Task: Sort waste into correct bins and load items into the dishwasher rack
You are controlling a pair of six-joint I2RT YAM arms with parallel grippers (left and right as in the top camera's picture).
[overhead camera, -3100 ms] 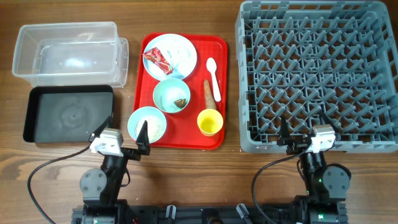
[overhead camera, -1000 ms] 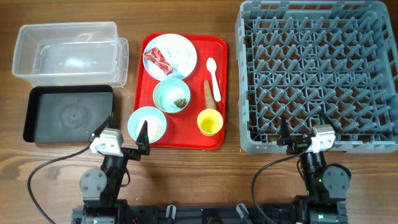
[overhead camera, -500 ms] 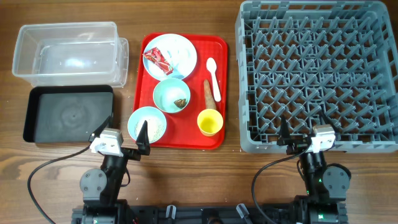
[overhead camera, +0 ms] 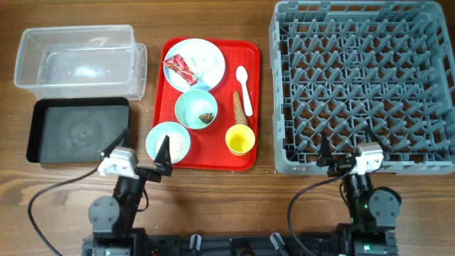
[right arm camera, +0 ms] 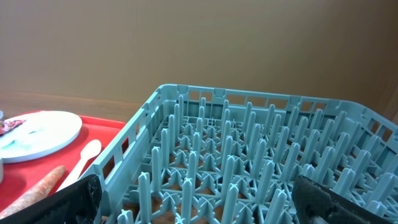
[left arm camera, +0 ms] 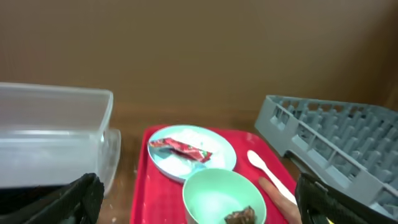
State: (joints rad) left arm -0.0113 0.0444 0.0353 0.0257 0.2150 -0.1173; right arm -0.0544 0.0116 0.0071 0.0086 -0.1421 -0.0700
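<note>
On the red tray, a pale blue plate (overhead camera: 194,51) holds a red-and-white wrapper (overhead camera: 179,69) and white tissue scraps (overhead camera: 207,65). One blue bowl (overhead camera: 192,105) holds a brown lump (overhead camera: 207,116); another (overhead camera: 168,142) holds rice. A yellow cup (overhead camera: 240,139), white spoon (overhead camera: 243,89) and carrot-like stick (overhead camera: 238,112) lie beside them. The clear tub (overhead camera: 78,60) and black tray (overhead camera: 79,130) sit at the left, the grey rack (overhead camera: 362,85) at the right. My left gripper (overhead camera: 144,151) is open and empty just before the rice bowl. My right gripper (overhead camera: 348,153) is open and empty at the rack's near edge.
The red tray (overhead camera: 213,155) lies between the bins and the rack. In the left wrist view the lump bowl (left arm camera: 217,193) sits between my fingers, with the plate (left arm camera: 186,155) behind. The right wrist view looks over the rack's pegs (right arm camera: 249,155).
My left wrist has shifted slightly to the left. Nothing on the table has moved, and the right arm is still.
</note>
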